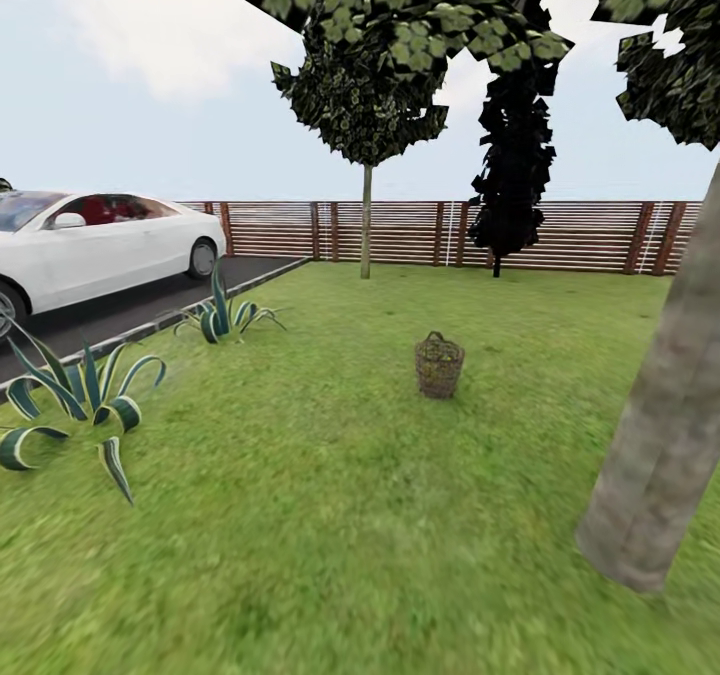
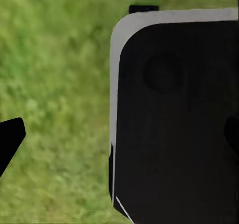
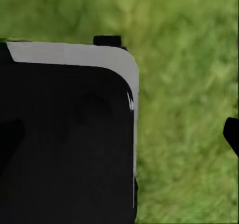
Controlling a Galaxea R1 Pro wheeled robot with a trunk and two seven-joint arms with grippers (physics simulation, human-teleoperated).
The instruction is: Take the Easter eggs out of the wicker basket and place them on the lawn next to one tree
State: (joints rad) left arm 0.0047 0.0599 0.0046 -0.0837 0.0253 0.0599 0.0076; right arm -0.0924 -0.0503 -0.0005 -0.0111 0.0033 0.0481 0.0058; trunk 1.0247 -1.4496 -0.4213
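Approach step: wicker basket (image 1: pixel 439 365) sits on lawn (image 1: pixel 330 515), well ahead; tree (image 1: pixel 660 455) near right. Next: drive up w/in reach. Pincer states: can't tell.

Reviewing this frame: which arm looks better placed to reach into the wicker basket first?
Neither yet. The wicker basket stands far ahead on the lawn, slightly right of centre, so marginally the right arm. Both wrist views show grass and the robot's dark base, arms hanging low.
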